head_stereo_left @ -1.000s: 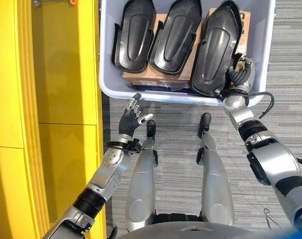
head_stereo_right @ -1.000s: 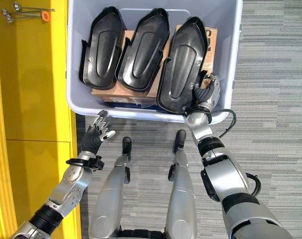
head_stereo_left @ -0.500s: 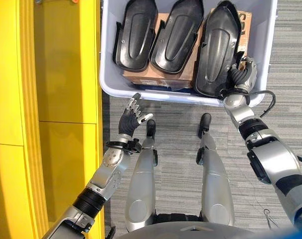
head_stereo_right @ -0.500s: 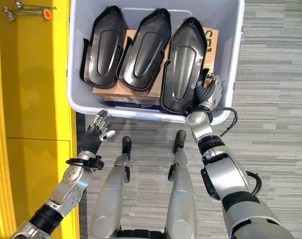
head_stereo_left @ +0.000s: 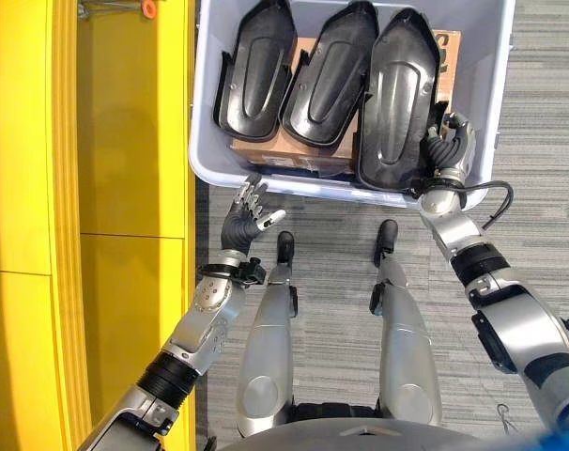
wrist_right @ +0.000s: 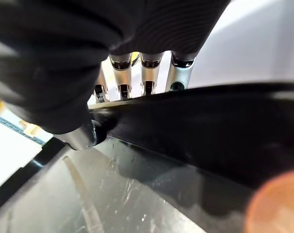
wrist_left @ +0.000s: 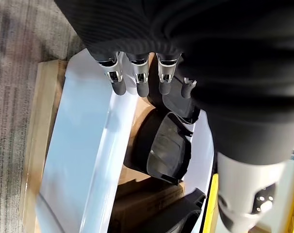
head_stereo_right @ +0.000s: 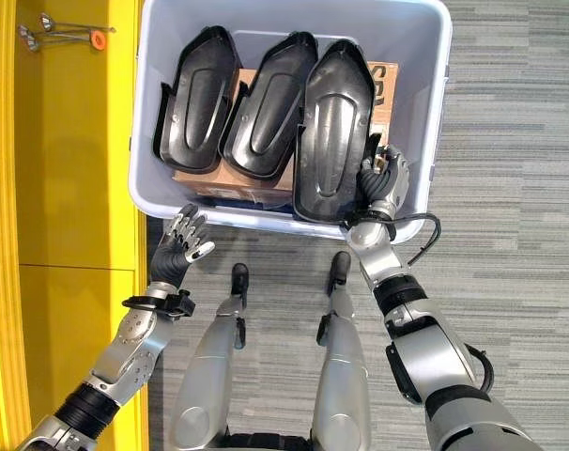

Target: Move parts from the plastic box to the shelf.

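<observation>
Since a second ago the rightmost black part (head_stereo_left: 397, 99) has swung; its far end now sits further left, towards the middle part (head_stereo_left: 327, 75), and it covers more of the cardboard box (head_stereo_left: 303, 150) beneath; it leaned out towards the right wall before; the whole view has also shifted a little, so the camera moved too. The right hand (head_stereo_right: 383, 183) has come up with the part and stays clamped on its near right edge, fingers curled over the rim and thumb under it in the right wrist view (wrist_right: 81, 136). The left hand (head_stereo_left: 247, 211) has barely moved; it hovers just outside the near wall of the grey plastic box (head_stereo_left: 209, 113), fingers (wrist_left: 139, 85) straight and spread, holding nothing.

All three black parts are in the plastic box, side by side, hollow faces up; the left part (head_stereo_left: 256, 70) and the middle part lean on the cardboard box. The held part's long axis runs from the near wall to the far wall, narrow rounded end pointing away from the robot, broad end near the hand; it tilts slightly left at the bottom. The yellow shelf (head_stereo_left: 125, 188) stands left of the plastic box, with small metal tools (head_stereo_right: 59, 33) at its far end; grey carpet floor (head_stereo_right: 510, 188) lies under it all.
</observation>
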Available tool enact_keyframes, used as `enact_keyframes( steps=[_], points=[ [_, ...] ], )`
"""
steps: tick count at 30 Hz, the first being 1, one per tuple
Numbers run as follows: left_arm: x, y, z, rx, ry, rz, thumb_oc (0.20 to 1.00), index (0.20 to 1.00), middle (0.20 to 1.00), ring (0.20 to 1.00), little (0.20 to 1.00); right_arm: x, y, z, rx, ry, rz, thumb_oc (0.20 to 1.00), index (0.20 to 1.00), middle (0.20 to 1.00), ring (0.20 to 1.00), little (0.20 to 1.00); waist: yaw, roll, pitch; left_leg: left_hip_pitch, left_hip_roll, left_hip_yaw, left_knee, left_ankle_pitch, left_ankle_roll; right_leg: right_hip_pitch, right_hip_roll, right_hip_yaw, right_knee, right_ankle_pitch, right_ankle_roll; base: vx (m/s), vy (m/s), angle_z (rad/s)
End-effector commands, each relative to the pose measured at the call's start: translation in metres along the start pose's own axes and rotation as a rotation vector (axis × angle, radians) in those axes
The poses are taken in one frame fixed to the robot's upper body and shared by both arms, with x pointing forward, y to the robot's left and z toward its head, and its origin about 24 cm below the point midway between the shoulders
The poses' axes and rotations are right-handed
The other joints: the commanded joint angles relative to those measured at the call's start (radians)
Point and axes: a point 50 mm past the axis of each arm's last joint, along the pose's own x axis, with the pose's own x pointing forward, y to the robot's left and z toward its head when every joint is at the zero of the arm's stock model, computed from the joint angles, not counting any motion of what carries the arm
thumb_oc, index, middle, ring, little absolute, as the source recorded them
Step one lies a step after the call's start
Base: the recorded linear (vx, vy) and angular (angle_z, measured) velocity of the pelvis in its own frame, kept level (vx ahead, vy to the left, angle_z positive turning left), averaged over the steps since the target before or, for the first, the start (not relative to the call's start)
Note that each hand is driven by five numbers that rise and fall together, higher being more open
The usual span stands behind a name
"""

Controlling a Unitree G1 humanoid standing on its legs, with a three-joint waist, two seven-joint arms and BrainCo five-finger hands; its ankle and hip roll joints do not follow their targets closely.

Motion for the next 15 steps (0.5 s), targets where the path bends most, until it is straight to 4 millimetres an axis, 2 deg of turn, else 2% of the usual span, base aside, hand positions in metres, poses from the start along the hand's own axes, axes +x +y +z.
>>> enact_keyframes(
  steps=[1,15],
  points=[
    [-0.006,0.002,0.02,0.015,-0.084,-0.033,1.0,1.0,1.0,1.0,1.0,-0.016,0.01,0.024,0.104,-0.149,0.055,0.2,0.2,0.2,0.2,0.2,0.018,-0.038,-0.034,0.022,0.012,0.023,-0.038,-0.006,0.044,0.085,-0.04,0.06,0.082,-0.153,0.065,0.01,-0.035,-0.02],
    [-0.013,0.009,0.014,0.025,-0.049,-0.016,1.0,1.0,1.0,1.0,1.0,-0.031,-0.007,0.038,0.292,-0.221,0.023,0.2,0.2,0.2,0.2,0.2,0.005,-0.048,-0.064,0.051,0.019,0.026,-0.037,-0.01,0.043,0.113,-0.031,0.064,0.077,-0.157,0.064,0.0,-0.001,0.0]
  ],
)
